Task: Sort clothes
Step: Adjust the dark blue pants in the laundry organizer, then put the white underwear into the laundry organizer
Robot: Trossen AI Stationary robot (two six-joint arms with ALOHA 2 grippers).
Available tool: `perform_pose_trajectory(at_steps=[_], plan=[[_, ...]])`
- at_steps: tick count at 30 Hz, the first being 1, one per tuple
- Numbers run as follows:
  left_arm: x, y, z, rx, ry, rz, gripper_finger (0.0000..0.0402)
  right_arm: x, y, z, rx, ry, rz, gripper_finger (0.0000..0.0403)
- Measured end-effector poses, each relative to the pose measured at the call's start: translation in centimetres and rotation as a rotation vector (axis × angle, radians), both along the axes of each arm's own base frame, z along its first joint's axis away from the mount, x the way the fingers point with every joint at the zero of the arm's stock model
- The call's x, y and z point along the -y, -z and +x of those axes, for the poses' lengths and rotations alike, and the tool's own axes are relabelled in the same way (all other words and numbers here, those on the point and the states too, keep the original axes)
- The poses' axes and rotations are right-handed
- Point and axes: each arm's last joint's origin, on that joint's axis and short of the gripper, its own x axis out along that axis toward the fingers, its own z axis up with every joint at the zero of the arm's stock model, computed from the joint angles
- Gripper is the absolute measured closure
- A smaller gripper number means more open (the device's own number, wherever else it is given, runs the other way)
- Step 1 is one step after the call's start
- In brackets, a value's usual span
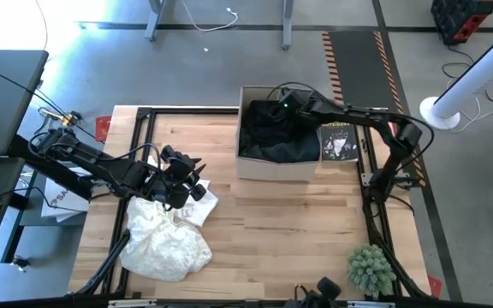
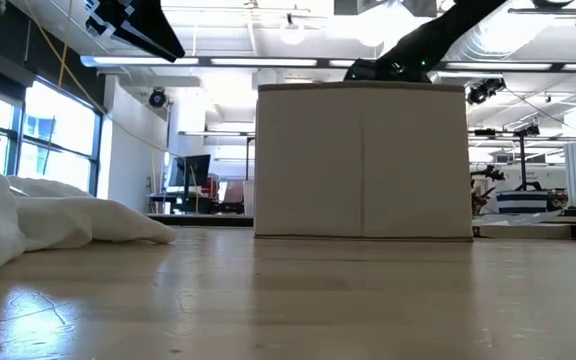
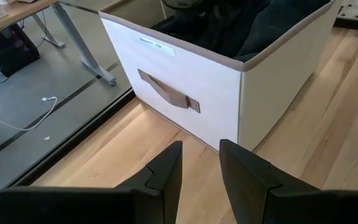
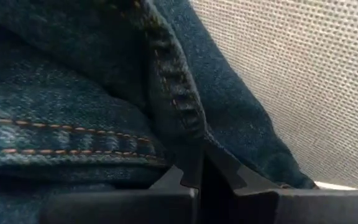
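Dark blue denim, coarse in weave and stitched with orange thread, is pressed against the right gripper, with the box wall of woven matt fabric just beyond the jaws. Ahead of the left gripper, pale smooth wood of the table is seen.

The box rim hides the right claw among dark clothes.
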Motion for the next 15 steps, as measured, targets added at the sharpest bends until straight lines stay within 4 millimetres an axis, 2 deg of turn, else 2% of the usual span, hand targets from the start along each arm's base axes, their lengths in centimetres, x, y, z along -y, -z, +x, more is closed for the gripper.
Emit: perform_pose_trajectory(at_steps=[2,4,5,7,10,15], plan=[[0.0,0.0,0.0,-0.006,0.003,0.005,0.0296,-0.6,-0.7,0.4,-0.020,-0.015,-0.029,0.0402],[0.0,0.0,0.0,-0.013,0.008,0.010,0.0296,-1.5,-2.4,0.7,-0.015,-0.042,-0.081,0.0402],[0.0,0.0,0.0,-0.016,0.009,0.011,0.0296,-2.1,-3.3,0.8,-0.015,-0.072,-0.094,0.0402],[0.0,0.0,0.0,-0.026,0.017,0.014,0.0296,-3.3,-6.5,0.9,0.067,-0.122,-0.153,0.0402],[0.1,0.2,0.0,-0.047,0.051,-0.021,0.0296,-6.0,-10.9,0.1,0.206,-0.185,-0.232,0.0402],[0.7,0.6,0.1,-0.164,0.240,-0.155,0.0296,-12.1,-15.5,-1.3,0.407,-0.350,-0.285,0.0402]])
